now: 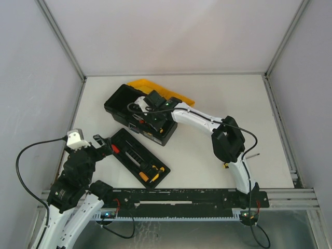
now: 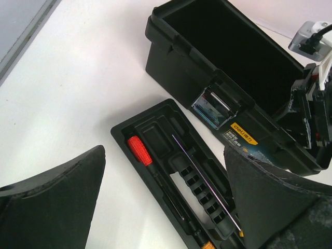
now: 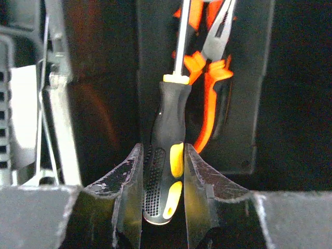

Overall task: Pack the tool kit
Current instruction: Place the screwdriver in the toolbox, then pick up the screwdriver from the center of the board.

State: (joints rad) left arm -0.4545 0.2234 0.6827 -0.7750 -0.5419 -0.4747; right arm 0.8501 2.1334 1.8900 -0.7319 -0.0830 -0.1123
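The black toolbox (image 1: 136, 115) stands open at the back middle, its yellow lid (image 1: 165, 95) folded behind it. My right gripper (image 1: 155, 115) reaches into the box; in the right wrist view it (image 3: 162, 149) is shut on a black-and-yellow screwdriver handle (image 3: 167, 155), with orange pliers (image 3: 210, 72) lying beyond in the box. The black inner tray (image 1: 139, 157) lies on the table in front of the box and holds a red-handled screwdriver (image 2: 140, 150) and yellow-handled tools (image 1: 154, 173). My left gripper (image 1: 105, 143) is open and empty over the tray's left end (image 2: 165, 155).
The box's latch (image 2: 211, 106) faces the tray. The right arm (image 1: 228, 140) arches across the table's right half. White walls enclose the table on three sides. A rail (image 1: 181, 196) runs along the near edge.
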